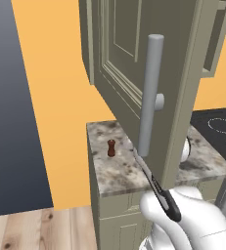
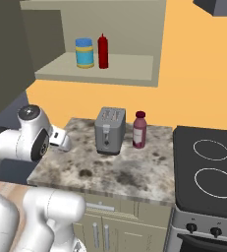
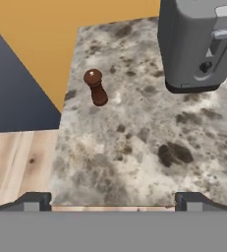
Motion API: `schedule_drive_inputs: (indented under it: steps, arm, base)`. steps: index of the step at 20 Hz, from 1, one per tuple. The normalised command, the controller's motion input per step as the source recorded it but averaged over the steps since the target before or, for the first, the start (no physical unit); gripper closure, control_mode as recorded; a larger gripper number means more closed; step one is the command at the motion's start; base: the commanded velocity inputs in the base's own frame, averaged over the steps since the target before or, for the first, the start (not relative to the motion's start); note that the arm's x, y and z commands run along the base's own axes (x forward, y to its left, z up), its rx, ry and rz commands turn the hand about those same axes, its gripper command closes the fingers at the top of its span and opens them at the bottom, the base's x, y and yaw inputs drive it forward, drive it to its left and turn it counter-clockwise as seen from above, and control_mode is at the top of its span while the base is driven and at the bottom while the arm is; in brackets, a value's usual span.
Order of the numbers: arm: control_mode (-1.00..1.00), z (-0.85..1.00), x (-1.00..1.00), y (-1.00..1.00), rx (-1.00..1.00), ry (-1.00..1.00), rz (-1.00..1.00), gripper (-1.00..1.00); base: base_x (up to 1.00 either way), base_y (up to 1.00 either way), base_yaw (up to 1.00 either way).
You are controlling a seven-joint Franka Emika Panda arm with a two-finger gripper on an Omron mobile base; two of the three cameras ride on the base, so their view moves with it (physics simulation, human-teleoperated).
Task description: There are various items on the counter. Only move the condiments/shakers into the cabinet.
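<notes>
Hovering wide open and empty, the pincer (image 3: 113,203) lines up over the shaker (image 3: 96,87) near the bench (image 3: 134,147) corner, cabinet (image 1: 134,58) door already swung open.

White rounded arm (image 2: 16,147) segments, dark joint rings (glossy), black cable.

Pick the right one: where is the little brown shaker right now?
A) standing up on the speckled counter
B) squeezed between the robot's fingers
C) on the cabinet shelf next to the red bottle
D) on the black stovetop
A: the shaker stands upright on the counter, out past the open gripper, with nothing touching it.
</notes>
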Motion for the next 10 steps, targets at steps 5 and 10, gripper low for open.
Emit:
schedule_drive_inputs:
  steps: [5, 10]
  arm:
    - [-1.00, -0.30, 0.51, 0.00, 0.00, 0.00, 0.05, -1.00]
    - [-1.00, -0.30, 0.51, 0.15, 0.00, 0.00, 0.01, -1.00]
  base:
    - [0.00, 0.00, 0.00]
    - [0.00, 0.00, 0.00]
